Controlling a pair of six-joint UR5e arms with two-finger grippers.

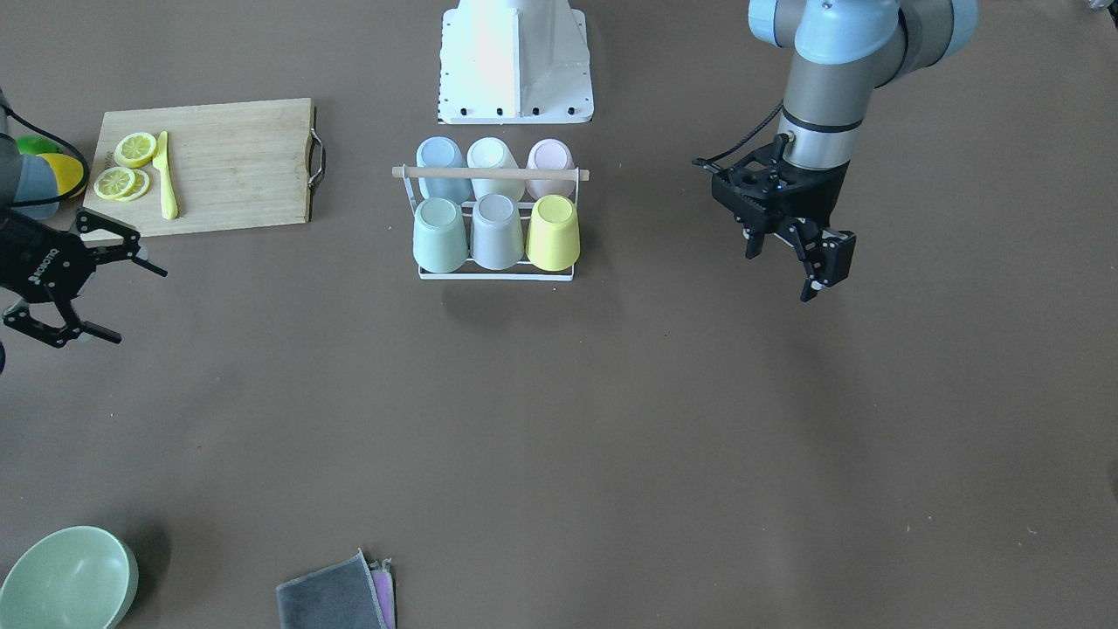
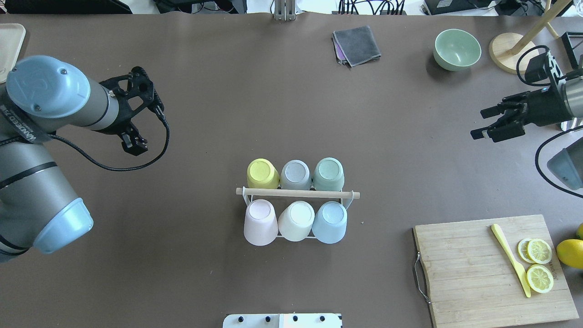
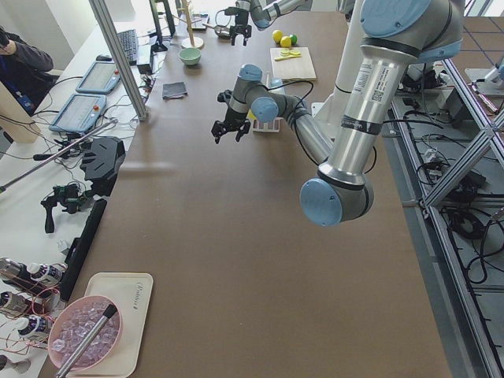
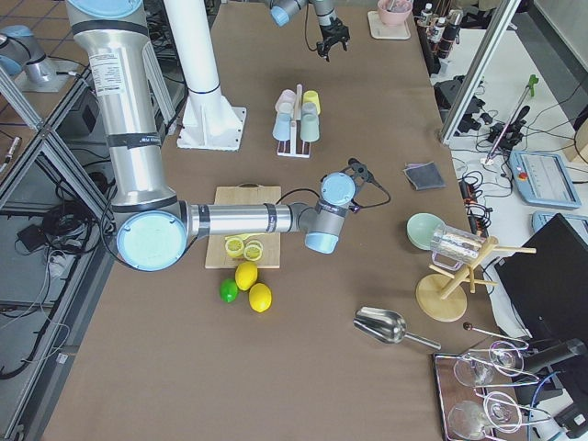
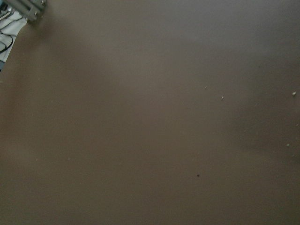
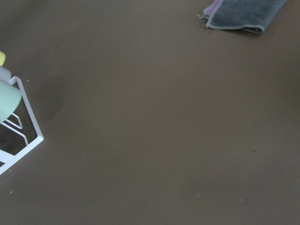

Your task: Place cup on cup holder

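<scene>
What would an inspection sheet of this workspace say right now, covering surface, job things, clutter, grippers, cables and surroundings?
Surface: brown table, a few small specks.
Job's things: cup holder upright mid-table; six cups upside down on it, yellow cup, grey cup, green cup in one row, pink cup, white cup, blue cup in the other; no loose cup seen.
Clutter: cutting board with lemon slices and yellow knife; green bowl; grey cloth; whole lemon.
Grippers: left gripper open, empty; right gripper open, empty.
Cables: black cable looping from the left wrist.
Surroundings: person and tablets beside the table.
</scene>
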